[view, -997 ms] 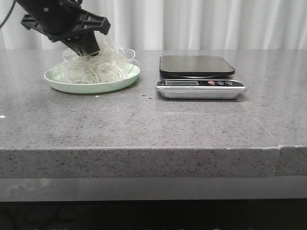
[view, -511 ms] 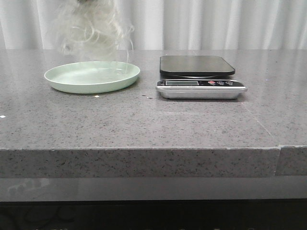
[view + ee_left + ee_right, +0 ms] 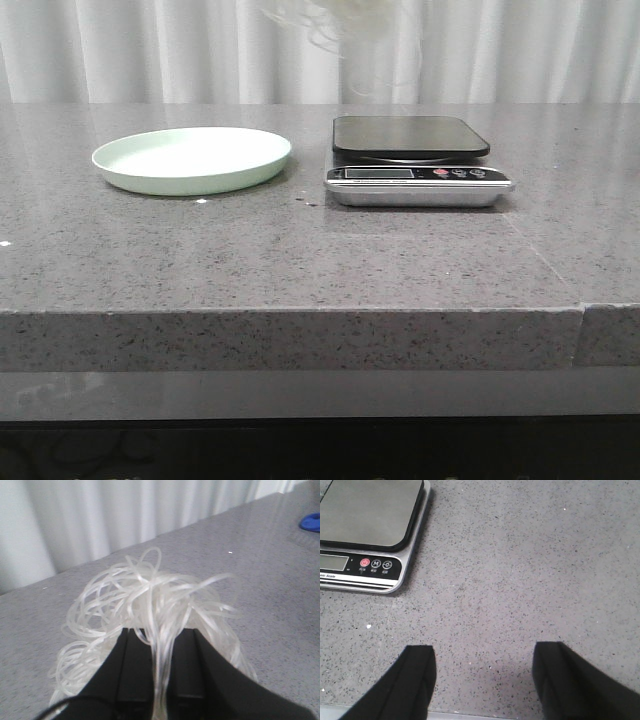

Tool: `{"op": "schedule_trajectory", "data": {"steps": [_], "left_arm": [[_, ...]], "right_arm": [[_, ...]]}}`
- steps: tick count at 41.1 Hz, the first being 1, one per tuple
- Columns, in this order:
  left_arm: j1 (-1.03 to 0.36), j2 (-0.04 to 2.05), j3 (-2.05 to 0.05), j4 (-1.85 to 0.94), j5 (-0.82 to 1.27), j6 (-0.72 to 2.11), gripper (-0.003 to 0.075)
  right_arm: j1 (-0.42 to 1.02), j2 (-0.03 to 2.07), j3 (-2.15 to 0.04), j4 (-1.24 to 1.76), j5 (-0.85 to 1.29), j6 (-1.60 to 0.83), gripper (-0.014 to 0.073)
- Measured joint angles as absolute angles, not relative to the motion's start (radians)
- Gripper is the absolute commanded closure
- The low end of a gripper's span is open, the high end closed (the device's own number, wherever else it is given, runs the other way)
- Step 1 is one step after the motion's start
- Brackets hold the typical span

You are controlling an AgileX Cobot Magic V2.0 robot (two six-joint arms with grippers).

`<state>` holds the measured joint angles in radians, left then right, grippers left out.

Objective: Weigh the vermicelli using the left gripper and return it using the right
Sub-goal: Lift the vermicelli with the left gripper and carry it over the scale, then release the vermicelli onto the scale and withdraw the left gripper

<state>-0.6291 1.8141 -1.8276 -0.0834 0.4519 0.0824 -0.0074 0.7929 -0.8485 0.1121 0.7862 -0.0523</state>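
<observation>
The vermicelli (image 3: 150, 600) is a fluffy tangle of whitish strands. It hangs from my left gripper (image 3: 161, 635), which is shut on it. In the front view only its lower strands (image 3: 340, 18) show at the top edge, high above the scale (image 3: 415, 155); the left gripper itself is out of that frame. The scale has a black platform (image 3: 365, 510) and a silver base with a display. The pale green plate (image 3: 192, 158) stands bare at the left. My right gripper (image 3: 485, 672) is open and empty over the counter, to the right of the scale.
The grey speckled counter (image 3: 300, 250) has a front edge near the camera. White curtains (image 3: 150, 50) hang behind it. A blue object (image 3: 311, 522) lies on the counter far off in the left wrist view.
My left gripper has lifted the vermicelli off the green plate and carried it up and to the right, from above the plate to above the scale. The plate is now bare.
</observation>
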Motion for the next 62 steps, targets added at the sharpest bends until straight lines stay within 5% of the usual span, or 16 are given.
{"op": "schedule_trajectory", "data": {"steps": [15,29,41,62], "left_arm": [[-0.686,1.992,-1.87,-0.054,0.373,0.083,0.0561],[-0.689,2.046,-1.873,-0.054,0.354,0.085,0.0265],[-0.69,2.003,-1.877,-0.024,0.41,0.085,0.0268],[-0.69,1.582,-1.869,0.074,0.766,0.05,0.0268]], "right_arm": [[-0.007,0.793,-0.848,0.112,0.805,-0.052,0.007],[-0.007,0.793,-0.848,0.112,0.804,-0.052,0.007],[-0.007,0.793,-0.848,0.112,0.804,-0.052,0.007],[-0.007,0.793,-0.848,0.112,0.804,-0.089,0.007]]}}
